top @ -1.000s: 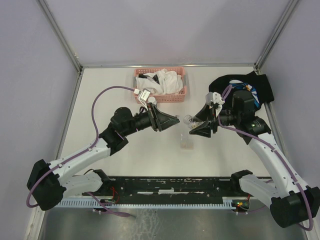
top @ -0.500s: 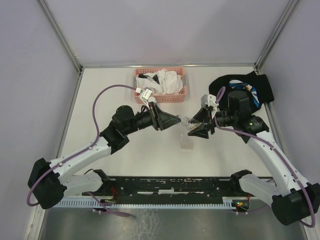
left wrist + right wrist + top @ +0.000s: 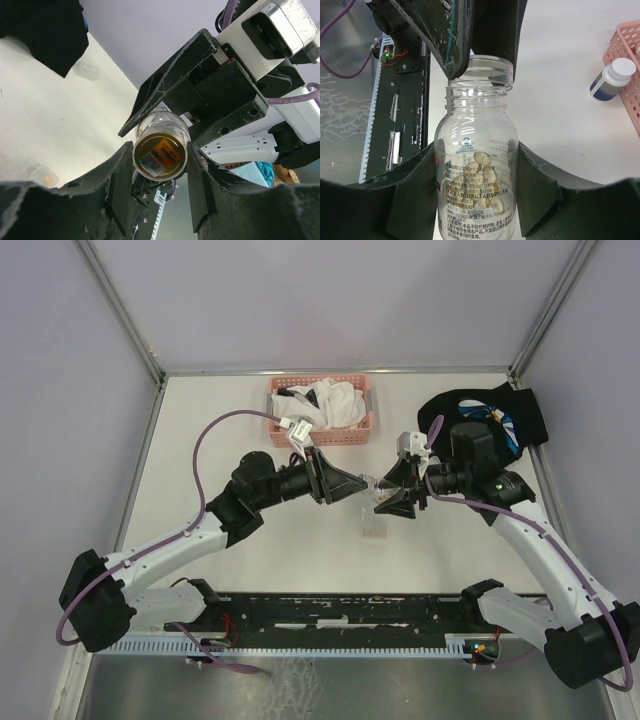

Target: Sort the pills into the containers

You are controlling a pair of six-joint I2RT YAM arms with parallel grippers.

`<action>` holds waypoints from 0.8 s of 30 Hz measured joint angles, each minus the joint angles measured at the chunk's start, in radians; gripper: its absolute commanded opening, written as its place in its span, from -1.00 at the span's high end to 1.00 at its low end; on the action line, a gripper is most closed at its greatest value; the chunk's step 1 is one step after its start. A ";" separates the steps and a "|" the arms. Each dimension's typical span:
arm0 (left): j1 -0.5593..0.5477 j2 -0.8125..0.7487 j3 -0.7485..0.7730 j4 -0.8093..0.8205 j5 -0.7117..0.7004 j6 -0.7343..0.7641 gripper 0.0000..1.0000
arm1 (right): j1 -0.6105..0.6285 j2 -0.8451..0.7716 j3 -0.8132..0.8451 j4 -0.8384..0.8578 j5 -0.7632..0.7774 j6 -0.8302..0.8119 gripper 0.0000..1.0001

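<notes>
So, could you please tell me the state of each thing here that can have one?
pill bottle: held off the table, some pills inside.
cap: at the bottle's mouth; screwed or loose, cannot tell.
clear box: on the table; open or shut, cannot tell.
small white-capped bottle: capped.
left gripper: shut on the cap.
right gripper: shut on the pill bottle.
</notes>
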 measured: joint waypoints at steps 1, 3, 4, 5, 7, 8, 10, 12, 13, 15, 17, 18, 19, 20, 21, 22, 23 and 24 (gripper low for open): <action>-0.002 0.002 0.000 0.000 0.000 0.000 0.58 | 0.000 0.000 0.002 -0.001 0.002 -0.001 0.85; -0.007 0.006 0.000 0.000 0.001 0.000 0.58 | 0.000 0.002 0.005 -0.006 0.007 -0.002 0.85; -0.008 0.008 0.000 0.001 0.001 0.000 0.58 | 0.000 0.003 0.006 -0.010 0.008 -0.002 0.85; -0.010 0.010 0.002 0.002 0.001 0.000 0.58 | 0.001 0.004 0.006 -0.012 0.012 -0.002 0.85; -0.011 0.013 0.003 0.004 0.001 0.000 0.58 | 0.004 0.008 0.006 -0.017 0.015 -0.004 0.85; -0.013 0.014 0.004 0.006 0.001 0.000 0.58 | 0.006 0.010 0.006 -0.018 0.015 -0.005 0.85; -0.018 0.018 0.006 0.007 0.001 0.000 0.58 | 0.011 0.014 0.007 -0.020 0.016 -0.008 0.85; -0.020 0.020 0.006 0.007 0.001 0.000 0.58 | 0.014 0.016 0.009 -0.025 0.020 -0.010 0.85; -0.021 0.021 0.007 0.007 0.001 0.000 0.58 | 0.014 0.016 0.011 -0.028 0.021 -0.012 0.85; -0.021 0.023 0.007 0.007 0.000 0.000 0.58 | 0.018 0.017 0.013 -0.034 0.026 -0.017 0.85; -0.021 0.025 0.010 0.000 -0.001 0.001 0.58 | 0.020 0.018 0.014 -0.040 0.034 -0.021 0.85; -0.022 0.027 0.013 -0.006 -0.002 0.003 0.58 | 0.021 0.019 0.016 -0.044 0.040 -0.024 0.86; -0.022 0.029 0.015 -0.010 -0.003 0.005 0.58 | 0.023 0.020 0.020 -0.049 0.046 -0.027 0.86; -0.024 0.031 0.019 -0.018 -0.005 0.013 0.59 | 0.026 0.023 0.026 -0.056 0.056 -0.030 0.86; -0.024 0.031 0.026 -0.033 -0.008 0.023 0.59 | 0.029 0.027 0.031 -0.063 0.064 -0.033 0.86; -0.024 0.031 0.032 -0.048 -0.010 0.034 0.59 | 0.031 0.032 0.036 -0.069 0.071 -0.036 0.86; -0.025 0.031 0.037 -0.063 -0.016 0.043 0.59 | 0.033 0.037 0.042 -0.076 0.079 -0.039 0.86; -0.026 0.031 0.042 -0.075 -0.023 0.052 0.59 | 0.035 0.042 0.048 -0.084 0.086 -0.043 0.86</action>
